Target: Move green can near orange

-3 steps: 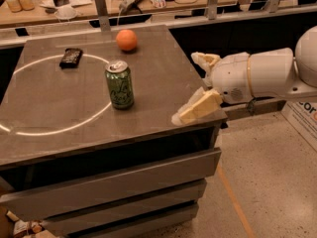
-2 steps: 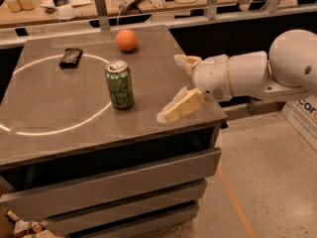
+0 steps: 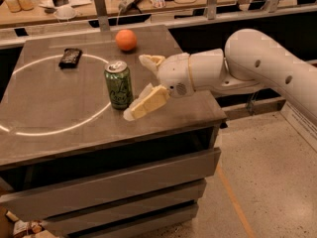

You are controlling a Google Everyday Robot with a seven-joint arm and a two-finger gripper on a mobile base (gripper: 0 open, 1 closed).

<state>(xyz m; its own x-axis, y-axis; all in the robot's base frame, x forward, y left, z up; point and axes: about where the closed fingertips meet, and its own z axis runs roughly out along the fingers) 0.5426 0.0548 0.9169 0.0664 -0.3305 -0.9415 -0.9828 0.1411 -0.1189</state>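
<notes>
Camera view, we see green can (image 3: 119, 86) upright on table (image 3: 49, 108), green body, dark script, silver top with tab, orange (image 3: 126, 39) at its 12 o'clock, apart, gripper (image 3: 136, 86) at can's 3 o'clock, fingers spread wide, holding nothing

Dim warm light; bright ring (image 3: 59, 130) glares on tabletop (image 3: 49, 93) beside jaws.
</notes>
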